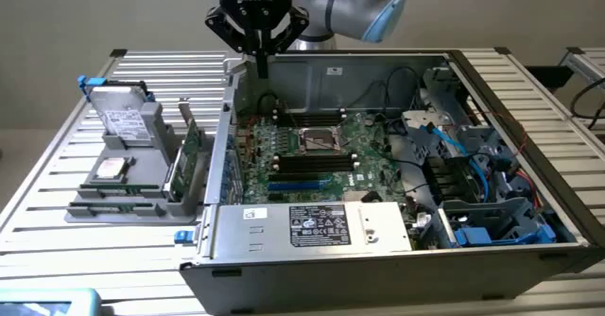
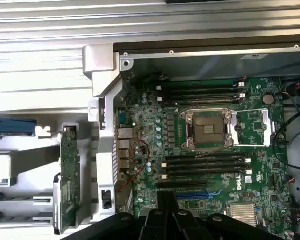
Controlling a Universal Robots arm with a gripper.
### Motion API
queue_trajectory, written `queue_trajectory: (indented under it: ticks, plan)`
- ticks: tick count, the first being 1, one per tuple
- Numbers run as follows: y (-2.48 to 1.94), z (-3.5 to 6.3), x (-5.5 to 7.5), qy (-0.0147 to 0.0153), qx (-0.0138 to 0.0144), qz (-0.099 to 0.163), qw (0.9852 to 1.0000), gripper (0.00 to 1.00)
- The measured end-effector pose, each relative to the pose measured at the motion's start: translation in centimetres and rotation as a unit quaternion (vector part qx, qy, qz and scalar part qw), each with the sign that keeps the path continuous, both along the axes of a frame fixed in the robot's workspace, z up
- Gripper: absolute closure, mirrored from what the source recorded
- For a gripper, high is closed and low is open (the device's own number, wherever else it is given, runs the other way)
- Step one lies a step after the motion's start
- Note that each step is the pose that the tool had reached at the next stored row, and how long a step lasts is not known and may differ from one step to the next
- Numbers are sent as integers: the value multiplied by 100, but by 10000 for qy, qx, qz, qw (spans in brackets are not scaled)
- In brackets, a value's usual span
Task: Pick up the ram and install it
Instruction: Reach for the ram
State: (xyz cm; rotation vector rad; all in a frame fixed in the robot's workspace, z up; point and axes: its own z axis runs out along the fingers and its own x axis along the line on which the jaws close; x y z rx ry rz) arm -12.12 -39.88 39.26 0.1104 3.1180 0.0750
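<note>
1. Nearest in the exterior view, a labelled silver power supply (image 1: 321, 225) sits at the front of an open computer case (image 1: 378, 277).
2. Outside the case, on the exterior view's left, a grey holder (image 1: 123, 216) carries the ram (image 1: 115, 188). The ram is a thin green stick lying in a front groove, well apart from the gripper.
3. Behind it stand a green expansion card (image 1: 190, 153) and a hard drive (image 1: 123, 114).
4. Inside the case, the green motherboard (image 1: 364, 135) shows black memory slots (image 1: 317, 161).
5. Over the motherboard, the gripper (image 1: 262, 64) hangs in front of the case's rear wall, fingers pressed together, grasping nothing.
</note>
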Motion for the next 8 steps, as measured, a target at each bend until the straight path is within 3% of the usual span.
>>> queue_trajectory:
  ticks: [8]
  plan:
    - [0, -1, 0, 1, -1, 0, 10000, 89]
